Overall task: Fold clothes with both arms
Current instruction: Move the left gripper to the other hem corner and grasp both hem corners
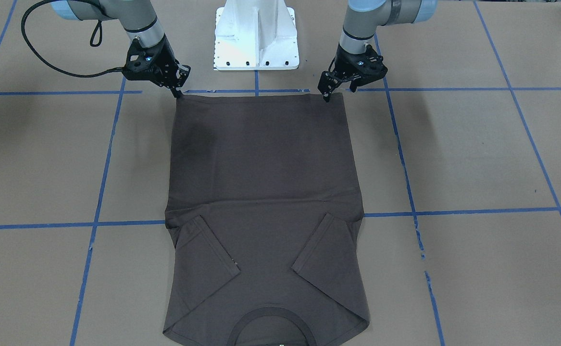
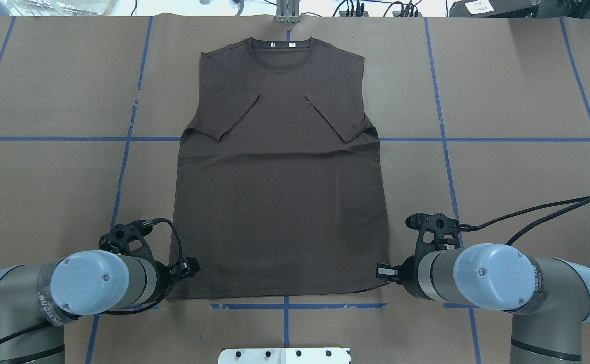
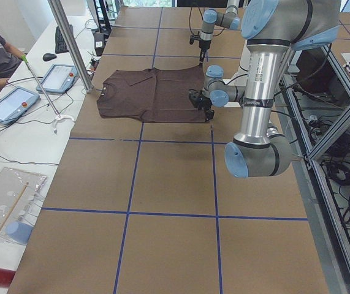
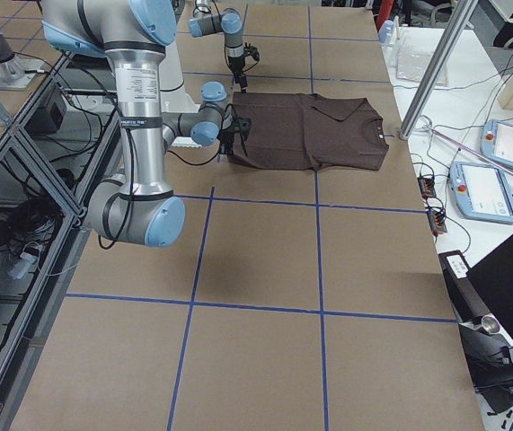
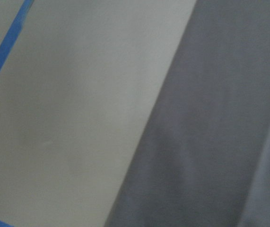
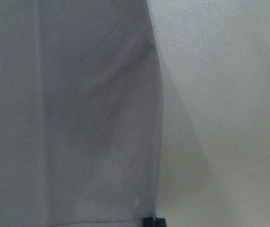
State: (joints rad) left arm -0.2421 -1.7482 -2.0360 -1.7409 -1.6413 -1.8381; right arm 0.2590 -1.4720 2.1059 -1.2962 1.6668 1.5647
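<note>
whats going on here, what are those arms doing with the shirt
A robot is partway through folding a dark brown T-shirt that lies flat on the table, with its collar at the far end from the robot. Both short sleeves are already folded in over the chest. The left claw and the right claw each sit at a corner of the hem, the edge nearest the robot. The left claw is open, and the right claw has closed on the cloth. The hem is lifted at the right claw's corner.

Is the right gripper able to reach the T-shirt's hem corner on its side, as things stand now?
Yes. The right gripper sits right at that corner of the T-shirt, and nothing stands between them. It already grips the cloth.
</note>
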